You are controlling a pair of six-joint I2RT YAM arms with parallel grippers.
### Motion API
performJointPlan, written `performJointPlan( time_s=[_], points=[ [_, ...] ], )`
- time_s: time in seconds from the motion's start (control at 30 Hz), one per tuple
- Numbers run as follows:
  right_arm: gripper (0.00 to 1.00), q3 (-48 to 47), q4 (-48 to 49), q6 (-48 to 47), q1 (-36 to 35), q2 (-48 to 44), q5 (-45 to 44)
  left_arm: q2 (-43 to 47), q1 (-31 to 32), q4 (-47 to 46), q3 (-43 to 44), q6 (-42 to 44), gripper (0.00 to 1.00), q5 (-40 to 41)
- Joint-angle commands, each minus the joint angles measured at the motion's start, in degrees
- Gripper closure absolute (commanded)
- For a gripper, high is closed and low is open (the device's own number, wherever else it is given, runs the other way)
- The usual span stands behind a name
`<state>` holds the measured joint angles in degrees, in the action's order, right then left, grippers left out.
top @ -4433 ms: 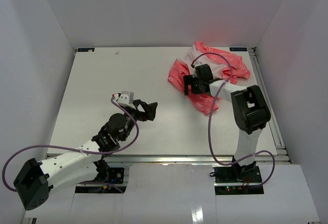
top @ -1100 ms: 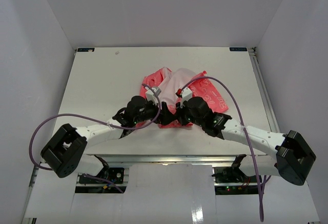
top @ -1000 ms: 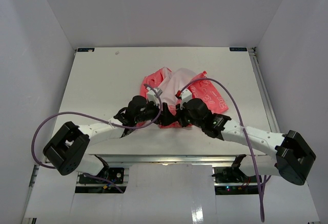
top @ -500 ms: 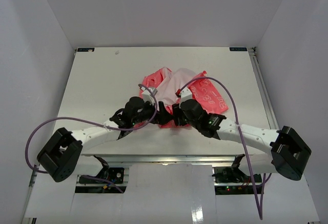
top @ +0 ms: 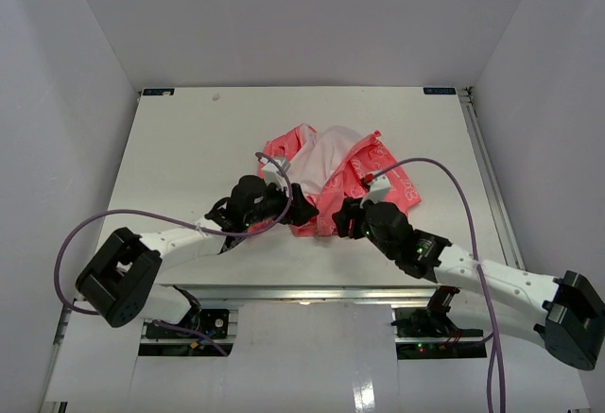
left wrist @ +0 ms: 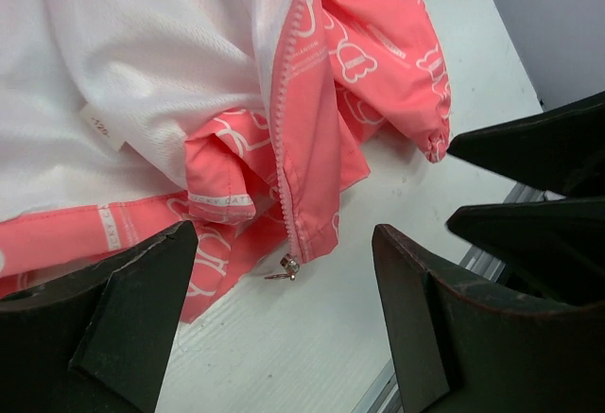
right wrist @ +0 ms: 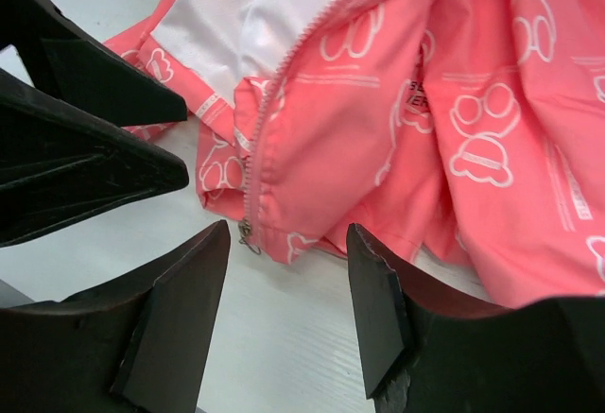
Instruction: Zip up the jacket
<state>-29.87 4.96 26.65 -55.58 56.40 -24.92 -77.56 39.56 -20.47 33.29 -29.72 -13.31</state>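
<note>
The coral-pink jacket [top: 369,175] lies crumpled at the table's middle, its white lining [top: 321,153] showing. Its front is open. The zipper slider [left wrist: 287,264] sits at the bottom end of one zipper edge, on the near hem; it also shows in the right wrist view [right wrist: 248,233]. My left gripper [top: 301,213] is open and empty just left of the hem, jaws either side of the slider [left wrist: 284,243]. My right gripper [top: 338,224] is open and empty just right of the hem [right wrist: 288,233]. Each wrist view shows the other gripper's black fingers [left wrist: 529,148] [right wrist: 85,82].
The table's near edge with its metal rail [top: 312,290] lies nearer to me than both grippers. A rail [top: 492,186] runs down the table's right side. Purple cables [top: 123,216] loop off both arms. White walls enclose the table.
The jacket was dragged from the back right to the middle. In the last half second my right gripper drew back to the right, off the hem. The left gripper barely moved.
</note>
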Motion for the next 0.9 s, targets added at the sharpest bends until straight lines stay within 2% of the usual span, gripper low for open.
performJointPlan(
  time_s=[0.0,0.23,0.57,0.77,0.87],
  points=[
    [0.4,4.91,4.26,1.83,0.91,-7.92,-2.68,-3.74,-0.01,-4.62,3.09,3.0,0.16,-7.74],
    [0.39,9.33,7.2,0.25,1.09,-15.28,2.01,-12.73,-0.01,-3.45,7.94,4.24,0.19,-10.34],
    [0.39,12.66,10.62,-0.28,1.09,-15.81,4.19,-18.04,-0.01,-2.1,11.17,4.96,0.27,-11.98],
    [0.39,12.99,11.12,-0.54,1.09,-16.15,4.44,-12.64,0.33,-2.46,9.37,5.65,0.27,-11.91],
    [0.39,13.27,11.03,-0.44,1.1,-16.35,4.43,-8.96,1.46,0.22,9.51,5.83,0.27,-6.88]
  ],
)
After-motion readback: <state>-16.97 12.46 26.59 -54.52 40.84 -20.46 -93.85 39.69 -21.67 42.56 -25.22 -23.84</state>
